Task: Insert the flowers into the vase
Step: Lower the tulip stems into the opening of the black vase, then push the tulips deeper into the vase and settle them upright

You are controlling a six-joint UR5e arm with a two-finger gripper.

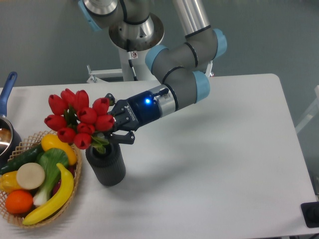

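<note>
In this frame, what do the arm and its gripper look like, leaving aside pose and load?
The arm has silver-grey tubular links with light blue caps at the joints, rising to a round grey base. Its wrist section is dark with a lit blue light. The gripper is black with two fingers and small white lettering, too small to read. A thin dark cable hangs near the base.

Your arm reaches down-left from its base, wrist lit blue, and the gripper (110, 130) is clamped just above the vase (106, 163), slightly tilted
</note>
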